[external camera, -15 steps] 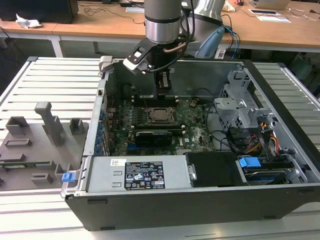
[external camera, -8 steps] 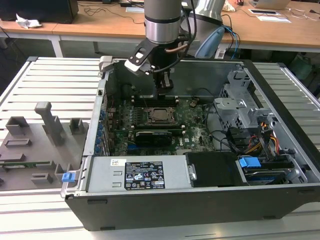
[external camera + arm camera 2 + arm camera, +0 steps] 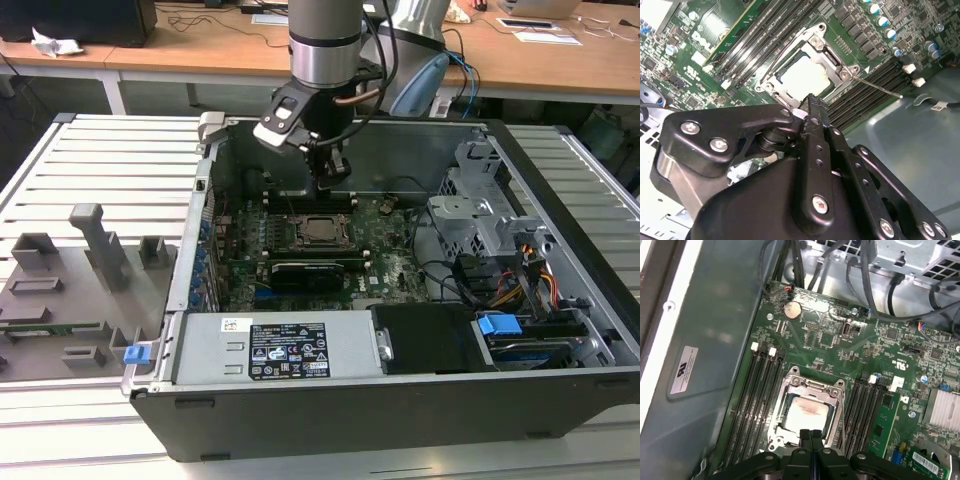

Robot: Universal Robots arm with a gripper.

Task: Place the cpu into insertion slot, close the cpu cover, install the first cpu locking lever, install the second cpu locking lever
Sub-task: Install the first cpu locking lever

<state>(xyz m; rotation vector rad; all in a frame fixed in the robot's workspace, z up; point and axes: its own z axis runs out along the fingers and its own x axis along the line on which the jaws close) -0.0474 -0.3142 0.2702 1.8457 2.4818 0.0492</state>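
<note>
The cpu (image 3: 807, 412), a silver-grey square, lies in the insertion slot (image 3: 320, 231) on the green board inside the open computer case. The cpu cover (image 3: 812, 386), a grey metal frame, lies flat around it, and the chip's face (image 3: 805, 75) shows through its window. A thin metal locking lever (image 3: 880, 88) sticks out from the socket's corner over the memory slots. My gripper (image 3: 811, 434) hangs just above the socket's edge, shut with nothing between its fingers. The gripper (image 3: 330, 185) stands over the back of the socket in the exterior view, and the gripper (image 3: 812, 100) in the second wrist view points at the frame's edge.
Long black memory slots (image 3: 757, 400) flank the socket on both sides. A grey drive cage (image 3: 480, 210) and cables (image 3: 520, 275) fill the exterior view's right of the case. The power supply (image 3: 280, 350) sits at the front. Grey fixtures (image 3: 90, 250) stand on the table at the exterior view's left.
</note>
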